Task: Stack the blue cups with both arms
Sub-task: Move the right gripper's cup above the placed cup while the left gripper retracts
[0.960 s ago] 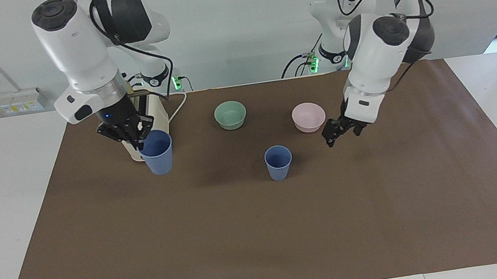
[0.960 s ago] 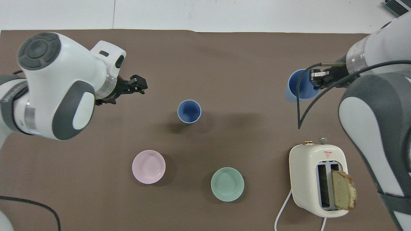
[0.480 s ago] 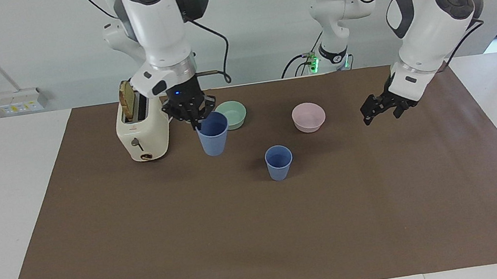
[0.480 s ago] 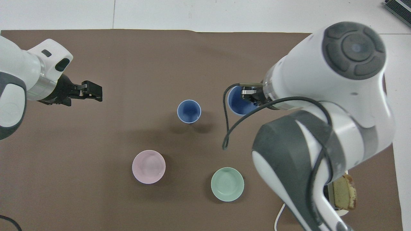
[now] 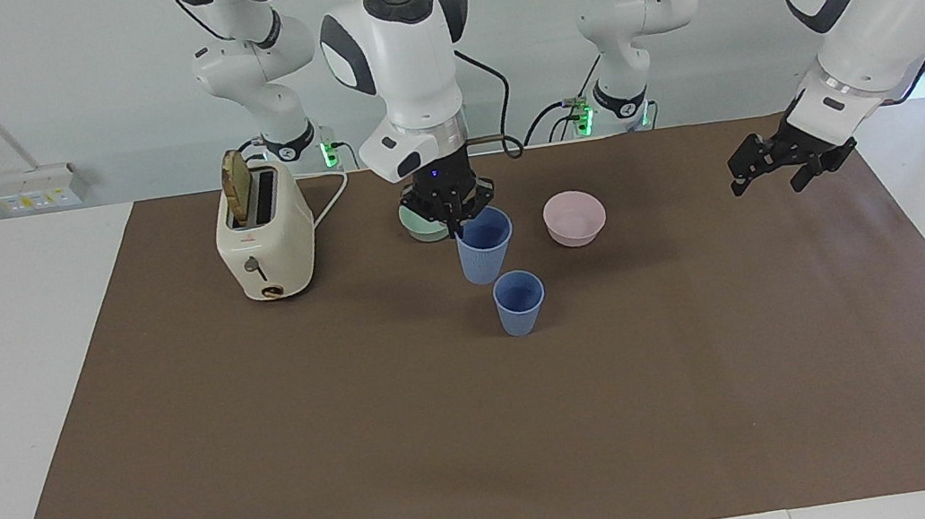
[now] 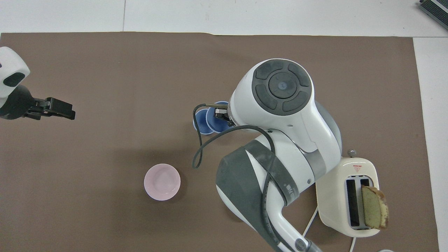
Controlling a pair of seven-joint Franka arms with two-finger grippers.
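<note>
One blue cup [image 5: 519, 302] [image 6: 200, 123] stands upright on the brown mat near the middle of the table. A second blue cup [image 5: 485, 245] [image 6: 217, 122] hangs in the air, slightly tilted, with my right gripper [image 5: 456, 211] [image 6: 221, 113] shut on its rim. Its base is close above the standing cup's rim, offset toward the right arm's end. In the overhead view the two cups overlap. My left gripper [image 5: 747, 170] [image 6: 66, 110] is open and holds nothing, raised over the mat toward the left arm's end.
A cream toaster [image 5: 264, 233] [image 6: 348, 196] with a bread slice in it stands toward the right arm's end. A mint-green bowl [image 5: 420, 227] sits partly hidden by the right gripper. A pale pink bowl [image 5: 574, 217] [image 6: 162, 182] sits beside the cups, nearer to the robots.
My right gripper has carried its blue cup from beside the toaster to just beside the standing cup. My left gripper has drawn away toward its own end of the table.
</note>
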